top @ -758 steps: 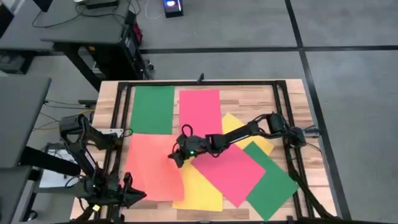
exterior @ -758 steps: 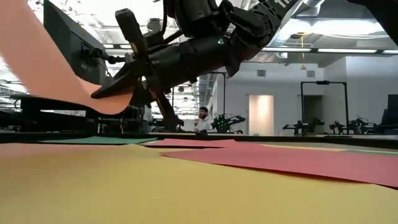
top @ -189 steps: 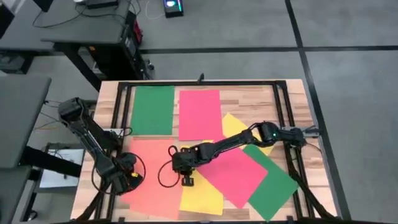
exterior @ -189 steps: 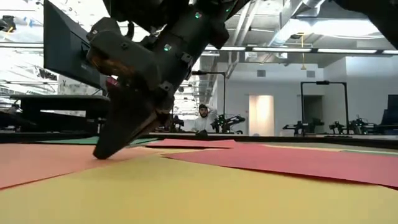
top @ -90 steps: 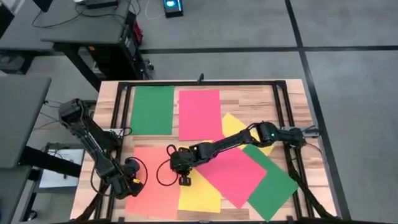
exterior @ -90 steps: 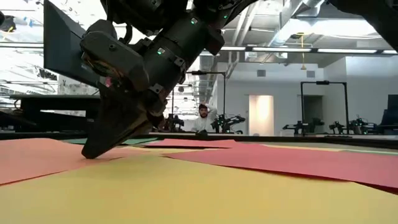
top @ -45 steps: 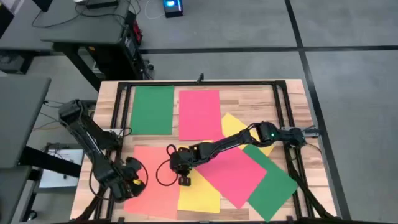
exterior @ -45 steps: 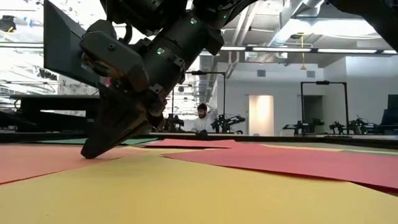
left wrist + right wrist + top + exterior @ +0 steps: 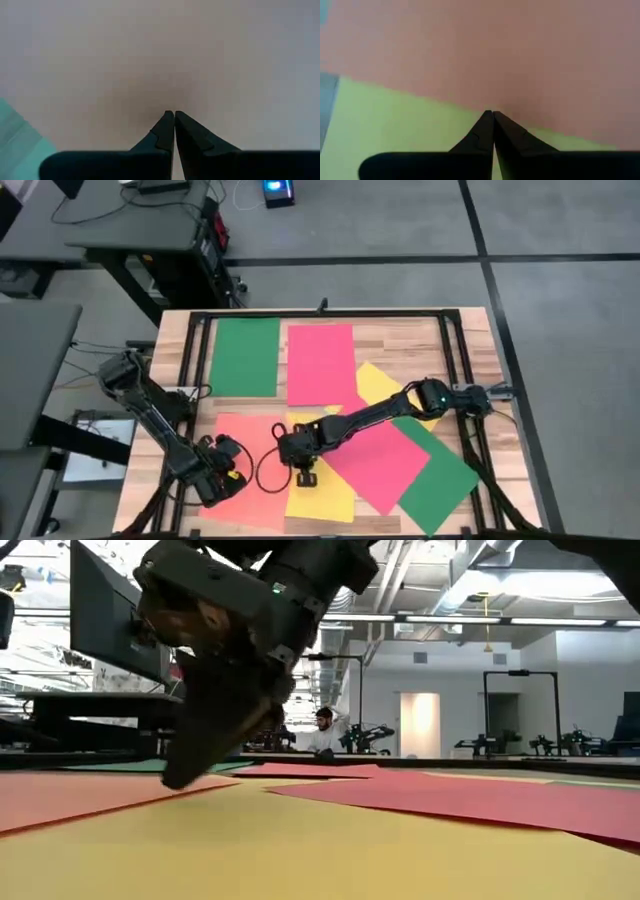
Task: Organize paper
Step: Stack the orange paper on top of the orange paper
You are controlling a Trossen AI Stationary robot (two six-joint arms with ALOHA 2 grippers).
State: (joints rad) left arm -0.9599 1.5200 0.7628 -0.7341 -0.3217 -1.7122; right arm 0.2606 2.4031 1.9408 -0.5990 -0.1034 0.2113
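Paper lies spread over the desk (image 9: 470, 330): green sheet (image 9: 246, 356) and pink-red sheet (image 9: 320, 363) tidy at the far side, the others overlapping nearer. Right tool (image 9: 307, 478), fingers together, presses on the yellow sheet (image 9: 322, 495) beside an orange edge. Left tool (image 9: 226, 480), also closed, rests on the orange sheet (image 9: 235, 435). Dragging could crease a sheet or shift its neighbour. No writing is readable.
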